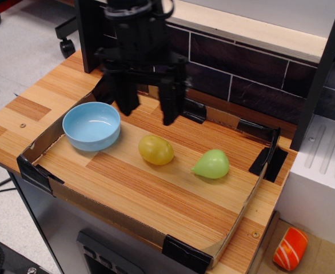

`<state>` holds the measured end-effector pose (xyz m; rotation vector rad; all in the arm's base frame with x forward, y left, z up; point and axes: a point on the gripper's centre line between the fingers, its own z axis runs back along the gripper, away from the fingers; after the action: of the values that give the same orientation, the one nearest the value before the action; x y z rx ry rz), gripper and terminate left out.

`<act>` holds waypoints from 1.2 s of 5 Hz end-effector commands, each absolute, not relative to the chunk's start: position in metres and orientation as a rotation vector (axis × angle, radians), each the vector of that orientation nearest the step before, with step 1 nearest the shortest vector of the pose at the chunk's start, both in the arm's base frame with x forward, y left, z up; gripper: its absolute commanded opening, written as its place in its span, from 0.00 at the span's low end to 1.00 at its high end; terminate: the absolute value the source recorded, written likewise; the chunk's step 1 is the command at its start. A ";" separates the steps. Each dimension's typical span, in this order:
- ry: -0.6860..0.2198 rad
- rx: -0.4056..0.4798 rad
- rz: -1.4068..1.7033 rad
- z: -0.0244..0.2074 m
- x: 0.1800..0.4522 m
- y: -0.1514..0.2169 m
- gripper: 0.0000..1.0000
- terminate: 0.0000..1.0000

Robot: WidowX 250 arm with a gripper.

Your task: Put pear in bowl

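The tabletop (156,188) is of striped wood and has a low cardboard wall around it, with black clips at the corners; behind it there is a wall of dark tiles (236,77). The black arm comes down from the top of the picture, and its claw (148,111) hangs in the air above the back part of the tabletop, between the bowl and the yellow fruit, touching nothing. The two fingers (169,103) stand wide apart and there is nothing between them. The blue bowl (92,125) stands at the left side, just beside the cardboard wall, and it has nothing in it. The yellow fruit (155,149) lies near the middle, a little in front of the claw. The pear (211,164) lies to the right of the yellow fruit, near it but not touching, well apart from the bowl, and its pointed end shows to the left. A small orange thing (290,249) lies outside the tabletop at the bottom right. I judge that the step in hand is the approach to the pear, so the task is only at its beginning. For the next move the claw must go further right, past the yellow fruit, come down over the pear with the fingers open on both sides of it, and then close. The pear looks smooth and round, so it could slip or roll if the fingers take it off the middle.
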<state>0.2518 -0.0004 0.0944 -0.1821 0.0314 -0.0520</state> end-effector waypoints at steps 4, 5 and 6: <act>-0.155 -0.099 -0.698 0.054 0.289 -0.041 1.00 0.00; -0.109 -0.145 -0.711 0.052 0.291 -0.049 1.00 0.00; -0.085 -0.147 -0.722 0.043 0.294 -0.055 1.00 0.00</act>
<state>0.2910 -0.0531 0.0278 -0.1604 -0.0314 -0.7152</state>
